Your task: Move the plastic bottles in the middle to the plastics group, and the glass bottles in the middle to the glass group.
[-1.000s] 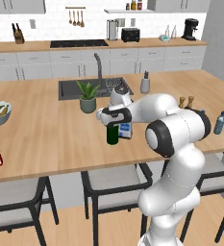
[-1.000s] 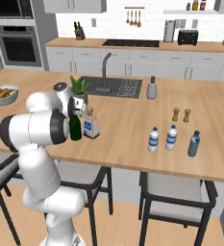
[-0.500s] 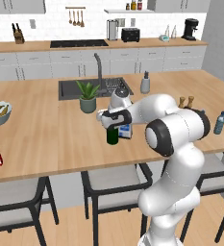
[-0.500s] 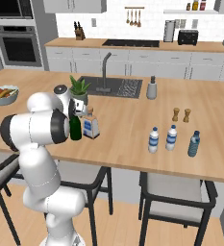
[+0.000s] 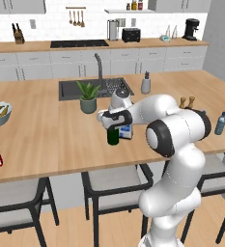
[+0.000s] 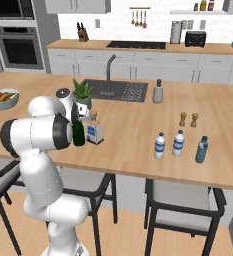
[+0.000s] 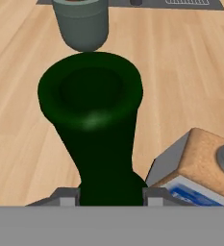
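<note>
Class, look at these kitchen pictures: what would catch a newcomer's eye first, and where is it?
The gripper shut around the dark green wine bottle at mid-counter, beside the squat cork-stoppered bottle. Then the three small water bottles standing together on the counter's right end, near two brown pepper mills.

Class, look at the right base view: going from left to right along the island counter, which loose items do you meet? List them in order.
Fruit bowl → potted plant → square bottle with tan stopper → soap dispenser → first water bottle → second water bottle → third, bluish water bottle.
</note>
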{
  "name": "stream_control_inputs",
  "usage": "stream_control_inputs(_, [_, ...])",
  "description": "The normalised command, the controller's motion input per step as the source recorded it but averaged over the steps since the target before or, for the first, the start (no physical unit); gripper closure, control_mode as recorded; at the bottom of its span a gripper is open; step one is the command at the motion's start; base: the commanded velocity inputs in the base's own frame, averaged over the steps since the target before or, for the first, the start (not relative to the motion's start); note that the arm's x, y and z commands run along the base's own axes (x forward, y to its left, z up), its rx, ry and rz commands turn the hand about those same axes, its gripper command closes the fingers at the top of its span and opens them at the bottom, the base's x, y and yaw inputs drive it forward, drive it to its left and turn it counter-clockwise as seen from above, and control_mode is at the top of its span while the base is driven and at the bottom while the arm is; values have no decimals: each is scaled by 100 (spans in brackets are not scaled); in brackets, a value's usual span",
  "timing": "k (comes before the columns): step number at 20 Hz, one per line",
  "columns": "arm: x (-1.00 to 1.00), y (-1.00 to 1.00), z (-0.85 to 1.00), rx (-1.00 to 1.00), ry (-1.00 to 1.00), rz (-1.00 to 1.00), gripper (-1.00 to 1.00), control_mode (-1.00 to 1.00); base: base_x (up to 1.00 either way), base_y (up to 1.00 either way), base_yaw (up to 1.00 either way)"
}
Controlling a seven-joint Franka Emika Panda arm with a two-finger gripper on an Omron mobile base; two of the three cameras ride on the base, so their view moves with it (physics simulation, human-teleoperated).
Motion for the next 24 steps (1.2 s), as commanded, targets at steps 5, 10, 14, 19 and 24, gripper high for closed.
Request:
stream_control_inputs(5, [-5, 3, 8, 0, 0, 1, 100, -100, 0, 0, 0])
stream_control_inputs(10, [-34, 40, 48, 0, 4, 12, 100, -100, 0, 0, 0])
stream_control_inputs(14, [-44, 74, 51, 0, 10, 20, 100, -100, 0, 0, 0])
stream_control_inputs(19, [-46, 98, 29, 0, 12, 30, 100, -100, 0, 0, 0])
stream_control_inputs(24, [-50, 93, 6, 0, 4, 32, 100, -100, 0, 0, 0])
